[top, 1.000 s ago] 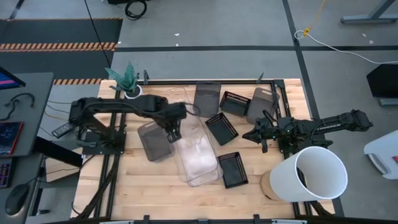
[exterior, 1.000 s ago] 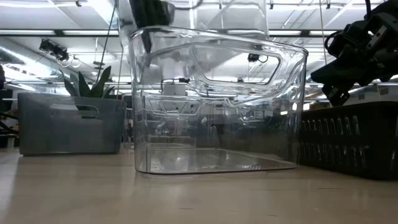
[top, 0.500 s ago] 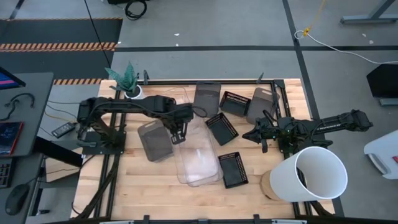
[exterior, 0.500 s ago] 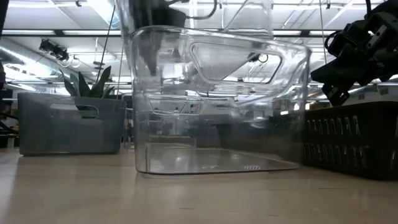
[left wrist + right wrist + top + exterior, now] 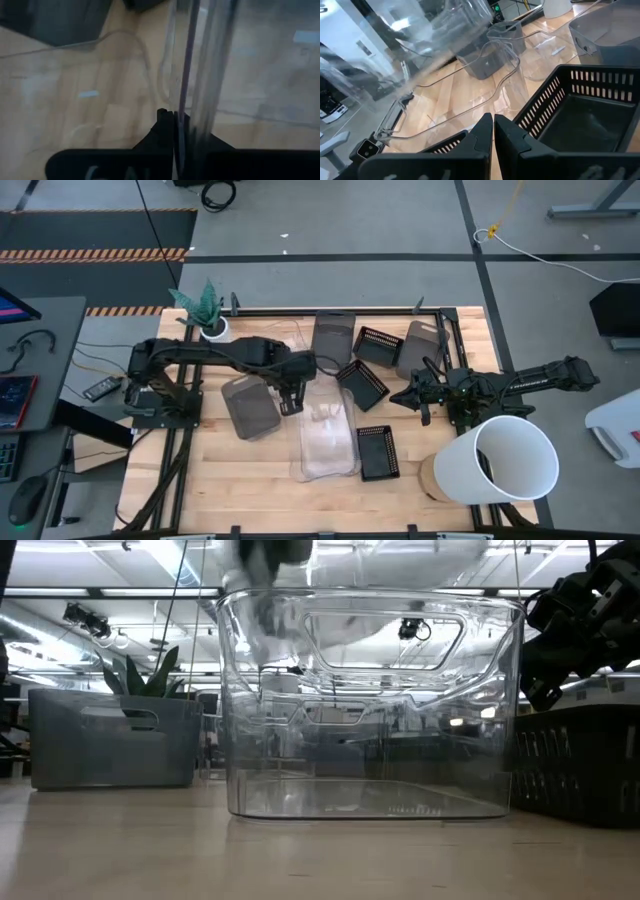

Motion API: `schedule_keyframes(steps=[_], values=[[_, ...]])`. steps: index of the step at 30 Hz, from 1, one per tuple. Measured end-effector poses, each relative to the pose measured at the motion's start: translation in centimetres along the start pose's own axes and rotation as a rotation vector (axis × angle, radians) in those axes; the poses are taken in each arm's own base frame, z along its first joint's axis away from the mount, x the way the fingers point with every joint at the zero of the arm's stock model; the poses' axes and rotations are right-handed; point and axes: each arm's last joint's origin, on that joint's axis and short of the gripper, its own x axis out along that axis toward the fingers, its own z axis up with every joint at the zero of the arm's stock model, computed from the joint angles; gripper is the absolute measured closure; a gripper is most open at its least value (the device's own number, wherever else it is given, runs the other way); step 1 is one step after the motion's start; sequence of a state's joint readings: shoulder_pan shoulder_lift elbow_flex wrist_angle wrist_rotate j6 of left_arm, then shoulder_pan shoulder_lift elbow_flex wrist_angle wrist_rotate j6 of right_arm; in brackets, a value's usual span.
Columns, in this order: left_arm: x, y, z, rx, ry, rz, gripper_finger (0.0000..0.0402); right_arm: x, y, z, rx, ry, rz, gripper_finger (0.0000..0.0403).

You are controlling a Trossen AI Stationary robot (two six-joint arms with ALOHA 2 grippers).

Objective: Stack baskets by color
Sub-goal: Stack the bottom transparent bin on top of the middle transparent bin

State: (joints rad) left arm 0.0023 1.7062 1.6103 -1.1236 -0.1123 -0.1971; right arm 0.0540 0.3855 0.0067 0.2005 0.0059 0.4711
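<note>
A large clear basket [image 5: 330,442] stands on its base [image 5: 370,802] mid-table. A second clear basket [image 5: 435,27] shows blurred above it. My left gripper [image 5: 293,395] is shut on a clear wall at the far-left corner. Grey baskets sit at the left [image 5: 250,408], far middle [image 5: 333,338] and far right [image 5: 420,348]. Three black slatted baskets [image 5: 376,452] [image 5: 362,385] [image 5: 378,345] lie to the right of the clear ones. My right gripper [image 5: 415,395] waits shut beside a black basket [image 5: 580,110], touching nothing. My left gripper pinches a clear basket's upright wall [image 5: 189,100] between its two fingers [image 5: 162,125], near the far-left corner. The fingers come from above, pointing steeply down. Whether this basket hangs free or sits inside the clear one on the table, I cannot tell.
A big white bucket [image 5: 505,460] stands upright at the near right. A small white plant pot [image 5: 212,327] stands at the far left corner. Bare wood lies along the near edge [image 5: 250,480]. The arms' metal frames flank the table.
My left gripper has gone toward the table's right edge and rolled a little, still shut on the clear wall. The clear baskets have swung from slanting to square with the table edges and shifted right. The near black basket beside them has turned square too.
</note>
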Motion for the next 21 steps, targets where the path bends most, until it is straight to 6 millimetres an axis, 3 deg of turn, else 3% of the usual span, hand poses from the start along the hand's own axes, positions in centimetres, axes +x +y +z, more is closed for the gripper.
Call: schedule_keyframes(steps=[8, 15, 21], values=[[2.3, -2.0, 0.3, 0.141, 0.025, 0.09, 0.0396, 0.0, 0.0, 0.1, -0.001, -0.007, 0.004, 0.038], [2.8, -2.9, 0.5, 0.235, 0.022, 0.072, 0.0394, 0.0, 0.0, 0.1, -0.001, -0.007, 0.004, 0.038], [3.1, -3.0, 0.5, 0.237, 0.023, 0.048, 0.0349, 0.0, 0.0, 0.1, -0.001, -0.007, 0.004, 0.038]])
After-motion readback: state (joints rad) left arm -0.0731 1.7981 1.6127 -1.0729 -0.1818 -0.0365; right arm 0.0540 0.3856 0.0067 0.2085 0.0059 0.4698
